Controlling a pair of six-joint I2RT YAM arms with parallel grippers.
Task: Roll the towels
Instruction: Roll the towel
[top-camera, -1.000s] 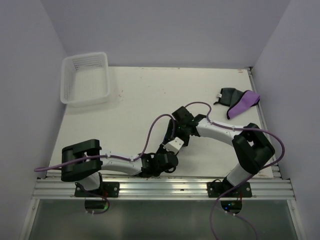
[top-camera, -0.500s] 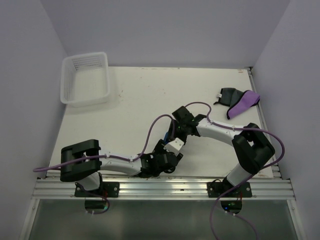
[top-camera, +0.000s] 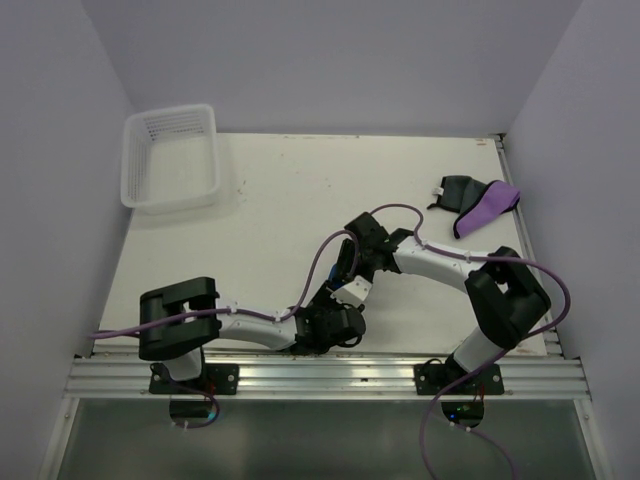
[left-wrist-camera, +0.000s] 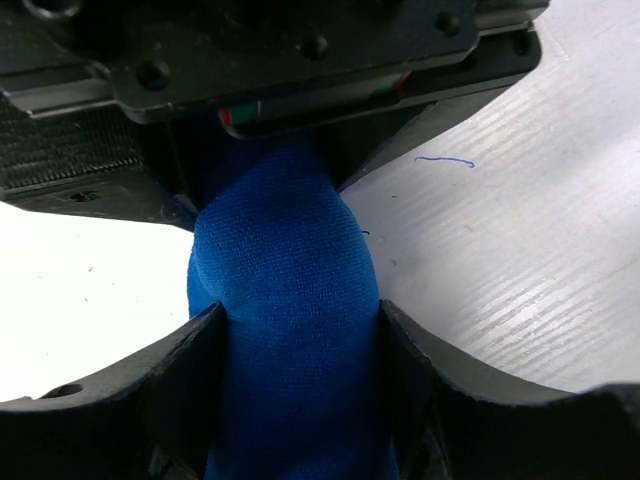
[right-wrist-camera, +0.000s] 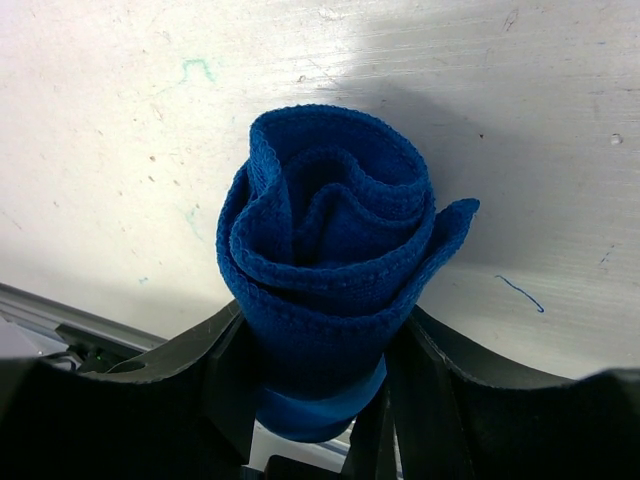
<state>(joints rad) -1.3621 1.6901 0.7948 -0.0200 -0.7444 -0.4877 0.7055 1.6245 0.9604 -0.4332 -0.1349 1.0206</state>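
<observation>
The bright blue towel (right-wrist-camera: 330, 260) is wound into a tight roll, its spiral end facing the right wrist camera. My right gripper (right-wrist-camera: 320, 375) is shut on the roll, one finger pressing each side. My left gripper (left-wrist-camera: 300, 385) is still closing on the blue towel (left-wrist-camera: 285, 300), with both fingers against its sides. From above, the two grippers meet near the table's front middle: the left (top-camera: 338, 300) and the right (top-camera: 350, 268). They hide the blue towel there. The purple towel (top-camera: 487, 208) and the dark grey towel (top-camera: 457, 190) lie crumpled together at the far right.
A white mesh basket (top-camera: 170, 157) stands at the table's back left corner. Purple cables loop over both arms. A metal rail (top-camera: 330, 375) runs along the near edge. Walls close in the left, right and back sides.
The left arm has shifted slightly to the right and its gripper has stayed beside the right gripper. The right arm has hardly moved.
</observation>
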